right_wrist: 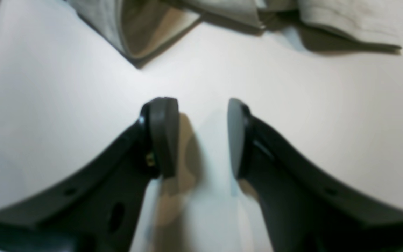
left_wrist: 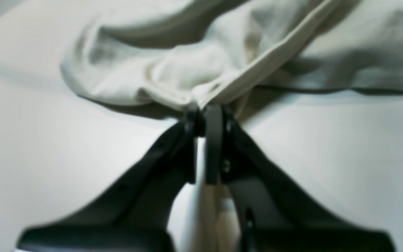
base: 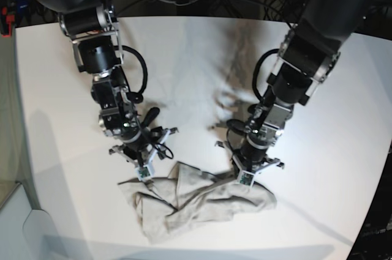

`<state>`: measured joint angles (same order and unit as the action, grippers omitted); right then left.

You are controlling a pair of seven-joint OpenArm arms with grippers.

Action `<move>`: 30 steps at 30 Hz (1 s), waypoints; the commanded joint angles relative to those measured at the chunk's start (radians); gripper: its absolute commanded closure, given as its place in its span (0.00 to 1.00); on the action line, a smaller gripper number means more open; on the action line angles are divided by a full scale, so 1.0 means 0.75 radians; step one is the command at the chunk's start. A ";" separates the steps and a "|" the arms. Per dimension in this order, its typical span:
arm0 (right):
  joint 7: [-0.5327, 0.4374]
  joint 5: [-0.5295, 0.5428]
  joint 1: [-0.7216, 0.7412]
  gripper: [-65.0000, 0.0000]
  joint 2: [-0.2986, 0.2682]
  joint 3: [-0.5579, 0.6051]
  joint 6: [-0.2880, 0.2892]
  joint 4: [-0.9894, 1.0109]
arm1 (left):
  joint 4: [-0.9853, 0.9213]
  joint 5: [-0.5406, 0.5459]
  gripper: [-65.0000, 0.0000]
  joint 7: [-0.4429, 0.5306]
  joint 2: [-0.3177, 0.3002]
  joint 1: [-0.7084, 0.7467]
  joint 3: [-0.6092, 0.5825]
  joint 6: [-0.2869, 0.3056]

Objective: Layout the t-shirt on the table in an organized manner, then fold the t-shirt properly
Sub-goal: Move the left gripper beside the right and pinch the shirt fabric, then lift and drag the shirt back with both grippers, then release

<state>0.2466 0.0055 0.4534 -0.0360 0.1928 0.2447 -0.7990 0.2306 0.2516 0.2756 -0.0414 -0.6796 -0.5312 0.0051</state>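
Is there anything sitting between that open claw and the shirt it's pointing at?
Nothing visible. In the right wrist view, only bare white table lies between the open right gripper and the crumpled t-shirt just ahead. The left gripper is already pinched shut on the shirt's edge.

The shirt [left_wrist: 201, 66] is soft, matt cloth in pale beige, with a fine woven grain and a flat stitched hem band; it lies in loose rumpled folds. The table [right_wrist: 292, 115] is smooth white with a matt finish that takes only a faint, soft sheen and blurred shadows. The left gripper [left_wrist: 206, 115] and right gripper [right_wrist: 203, 136] are black plastic, matt to slightly satin, with smooth rounded pads [right_wrist: 163, 136] that look rubbery. The 2 arms [base: 98, 46] have dark housings with a mild gloss and black cables alongside.
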 commanded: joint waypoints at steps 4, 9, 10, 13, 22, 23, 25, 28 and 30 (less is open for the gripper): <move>-0.005 0.008 0.027 0.63 0.000 0.000 0.025 -0.018 | 0.029 0.009 0.99 0.049 0.001 -0.040 0.003 -0.004; -0.005 0.008 0.027 0.63 -0.018 0.000 0.025 -0.018 | 0.043 0.013 0.99 0.028 0.001 0.013 0.010 -0.008; -0.009 0.008 0.027 0.63 -0.023 0.000 0.025 -0.018 | 0.072 0.013 0.99 0.010 -0.003 0.030 0.010 -0.008; -0.011 0.008 0.027 0.63 -0.035 0.000 0.025 -0.018 | 0.260 0.013 0.99 -0.072 -0.044 0.134 0.012 -0.012; -0.005 0.010 0.027 0.63 -0.053 -0.002 0.025 -0.020 | 1.105 0.003 0.99 -0.454 -0.179 0.504 0.118 -0.014; -0.003 0.010 0.027 0.62 -0.055 -0.002 0.025 -0.020 | 1.185 0.003 0.99 -0.489 -0.179 0.545 0.147 -0.014; -0.003 0.010 0.027 0.62 -0.057 -0.002 0.025 -0.020 | 1.318 0.003 0.99 -0.549 -0.179 0.623 0.204 -0.010; -0.003 0.010 0.027 0.62 -0.072 -0.002 0.025 -0.020 | 1.506 0.003 0.99 -0.618 -0.179 0.733 0.278 -0.006; -0.003 0.010 0.027 0.62 -0.082 -0.002 0.025 -0.020 | 1.613 0.003 0.99 -0.655 -0.179 0.797 0.304 -0.006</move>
<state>0.2417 0.0177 0.4503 -0.0887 0.1928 0.2451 -0.8032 1.4136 0.2550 -0.2459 -0.1780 -0.0631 -0.3077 -0.0006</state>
